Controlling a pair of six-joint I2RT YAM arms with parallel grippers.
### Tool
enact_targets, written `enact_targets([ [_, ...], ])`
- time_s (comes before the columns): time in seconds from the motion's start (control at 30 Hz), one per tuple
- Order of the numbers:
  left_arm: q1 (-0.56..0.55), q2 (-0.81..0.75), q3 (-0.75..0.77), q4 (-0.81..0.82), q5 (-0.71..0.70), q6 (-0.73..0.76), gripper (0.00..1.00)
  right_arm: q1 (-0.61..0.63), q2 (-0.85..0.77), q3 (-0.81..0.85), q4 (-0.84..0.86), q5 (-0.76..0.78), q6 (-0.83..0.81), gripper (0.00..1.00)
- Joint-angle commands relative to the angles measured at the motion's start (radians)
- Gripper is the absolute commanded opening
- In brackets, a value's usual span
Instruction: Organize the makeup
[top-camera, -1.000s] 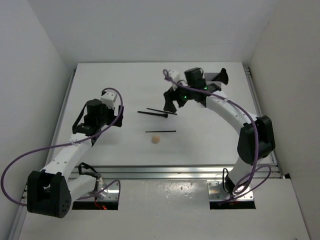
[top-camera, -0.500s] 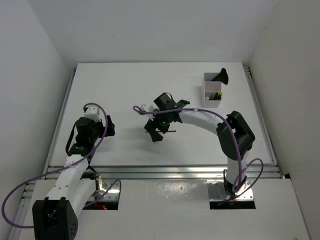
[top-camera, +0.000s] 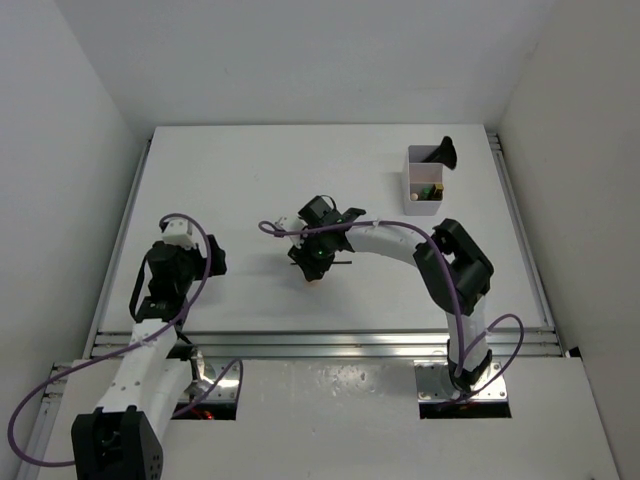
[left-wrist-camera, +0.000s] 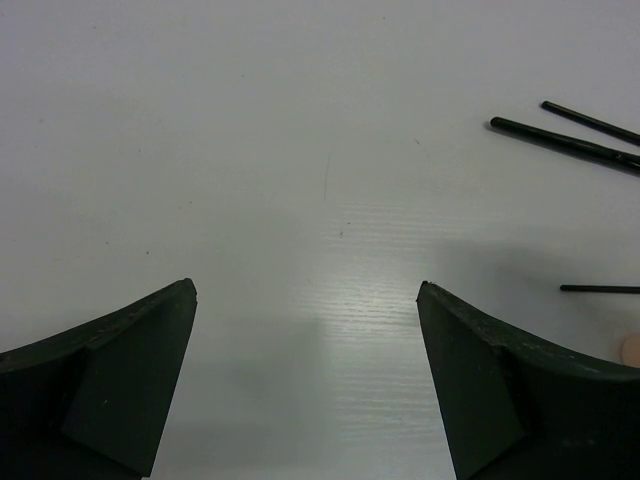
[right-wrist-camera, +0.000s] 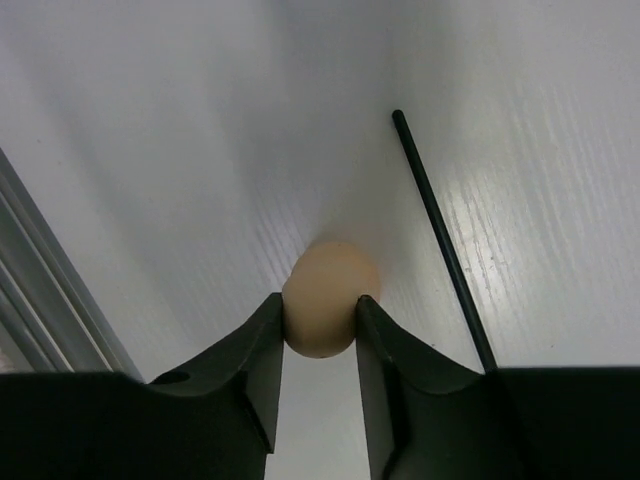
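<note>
A peach egg-shaped sponge (right-wrist-camera: 325, 300) lies on the white table, and my right gripper (right-wrist-camera: 319, 300) is shut on it, one finger pressing each side. In the top view this gripper (top-camera: 313, 270) points down at mid-table, with only a sliver of the sponge (top-camera: 312, 283) showing below it. A thin black pencil (right-wrist-camera: 440, 240) lies just right of the sponge. My left gripper (left-wrist-camera: 307, 290) is open over bare table, at the left (top-camera: 210, 258). Its view shows two pencils (left-wrist-camera: 570, 145) far right and a third pencil (left-wrist-camera: 600, 289) nearer.
A translucent white box (top-camera: 424, 208) stands at the back right with a black brush (top-camera: 447, 152) sticking out and small items inside. A metal rail (top-camera: 320, 340) runs along the table's near edge, close to the right gripper's left side (right-wrist-camera: 40, 290).
My right arm swung from the box down to mid-table, and its jaws closed on the sponge. My left arm drew back toward the near left, still open.
</note>
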Motion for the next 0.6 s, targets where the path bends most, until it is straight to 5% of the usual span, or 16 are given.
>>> enact_targets([
  [0.0,0.014,-0.018,-0.009,0.05,0.013,-0.015,0.98,0.006,0.007,0.015,0.039,0.018,0.021,0.32],
  [0.07,0.024,-0.018,-0.009,0.05,0.013,-0.015,0.98,0.006,0.003,0.021,0.038,0.017,0.012,0.09],
  [0.13,0.024,-0.018,-0.009,0.05,0.013,-0.015,0.98,0.006,-0.006,0.034,0.022,0.017,0.001,0.0],
  [0.3,0.046,-0.018,-0.019,0.059,0.022,-0.015,0.98,-0.058,-0.106,0.051,0.079,-0.153,0.11,0.0],
  [0.4,0.056,-0.018,-0.019,0.059,0.031,-0.024,0.98,-0.222,-0.203,-0.003,0.391,-0.27,0.359,0.0],
  [0.47,0.066,-0.009,-0.019,0.059,0.031,-0.024,0.98,-0.324,-0.25,-0.014,0.444,-0.253,0.487,0.0],
  [0.57,0.076,0.0,-0.019,0.059,0.04,-0.024,0.98,-0.456,-0.267,0.049,0.309,-0.042,0.457,0.0],
])
